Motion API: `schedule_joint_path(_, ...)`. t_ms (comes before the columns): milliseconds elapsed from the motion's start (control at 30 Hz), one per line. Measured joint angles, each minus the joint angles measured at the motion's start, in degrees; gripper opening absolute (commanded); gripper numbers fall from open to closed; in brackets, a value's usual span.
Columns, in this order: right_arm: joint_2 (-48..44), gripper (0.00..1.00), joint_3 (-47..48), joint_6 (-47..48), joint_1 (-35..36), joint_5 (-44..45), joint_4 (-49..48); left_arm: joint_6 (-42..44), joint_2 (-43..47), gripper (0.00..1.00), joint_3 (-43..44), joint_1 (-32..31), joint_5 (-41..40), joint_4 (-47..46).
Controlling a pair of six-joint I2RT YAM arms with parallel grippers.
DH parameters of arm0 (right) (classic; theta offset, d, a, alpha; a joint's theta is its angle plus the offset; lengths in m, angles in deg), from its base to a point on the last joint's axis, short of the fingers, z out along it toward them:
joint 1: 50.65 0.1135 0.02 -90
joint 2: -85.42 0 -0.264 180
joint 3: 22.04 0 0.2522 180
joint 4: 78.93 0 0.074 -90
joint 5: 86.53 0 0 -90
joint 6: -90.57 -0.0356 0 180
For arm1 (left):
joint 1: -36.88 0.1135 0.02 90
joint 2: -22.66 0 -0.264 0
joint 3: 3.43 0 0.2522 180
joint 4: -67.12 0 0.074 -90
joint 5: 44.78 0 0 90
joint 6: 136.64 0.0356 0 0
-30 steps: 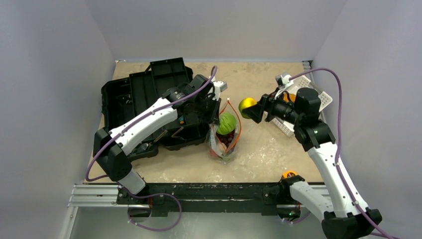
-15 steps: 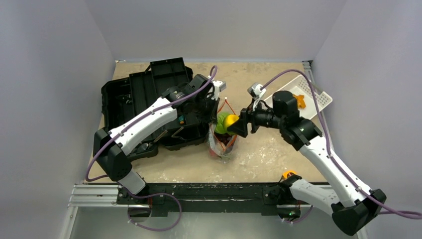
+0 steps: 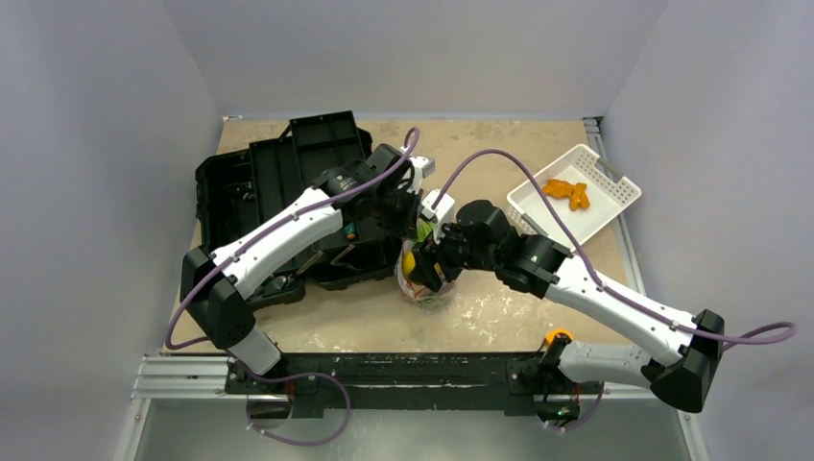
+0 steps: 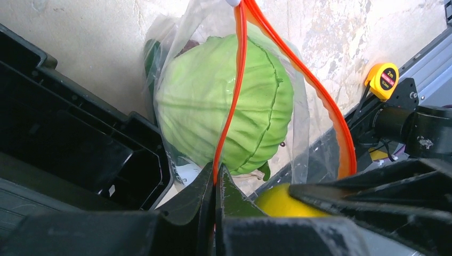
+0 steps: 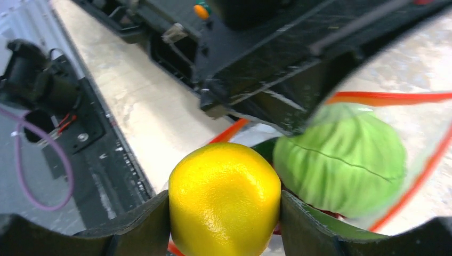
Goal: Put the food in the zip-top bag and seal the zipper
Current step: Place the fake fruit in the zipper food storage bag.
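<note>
The zip-top bag (image 3: 429,291) stands in the middle of the table, next to the toolbox. My left gripper (image 4: 215,173) is shut on its orange-red zipper (image 4: 238,74) and holds the mouth up and open. A pale green cabbage (image 4: 226,106) fills the bag, with dark red food under it. My right gripper (image 5: 224,205) is shut on a yellow lemon (image 5: 224,197) right at the bag's mouth, beside the cabbage (image 5: 344,154). From above, the lemon (image 3: 410,263) shows just inside the bag's near-left rim, below the left gripper (image 3: 415,216).
An open black toolbox (image 3: 278,182) lies at the back left, touching the bag. A white slotted basket (image 3: 580,219) with orange food pieces (image 3: 566,190) sits at the back right. A yellow tape measure (image 3: 557,337) lies near the front edge.
My right arm has swung left from the basket, carrying the lemon down to the bag's mouth. The left gripper has stayed on the zipper.
</note>
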Motion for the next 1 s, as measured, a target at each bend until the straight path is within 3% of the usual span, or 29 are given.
schedule_joint_path(200,-3.93,0.66,-0.92,-0.04,0.09,8.37,0.35,0.00,0.00,0.00,0.02,0.00,-0.26,-0.02)
schedule_joint_path(367,-6.43,0.70,-1.05,-0.37,0.09,9.79,-0.02,0.00,0.00,0.00,0.02,0.00,-0.26,-0.13)
schedule_joint_path(433,-5.81,0.81,-1.05,-0.39,0.11,8.52,-0.20,0.02,0.02,0.00,0.02,0.00,-0.26,-0.22)
schedule_joint_path(733,-4.35,0.87,-1.68,-0.50,0.37,4.72,-0.81,1.07,1.01,0.00,0.02,0.00,-0.33,-0.74)
schedule_joint_path(1000,-9.09,0.97,-1.68,-4.83,0.28,13.31,-3.19,2.05,2.75,0.00,-0.37,-0.04,0.31,-1.95)
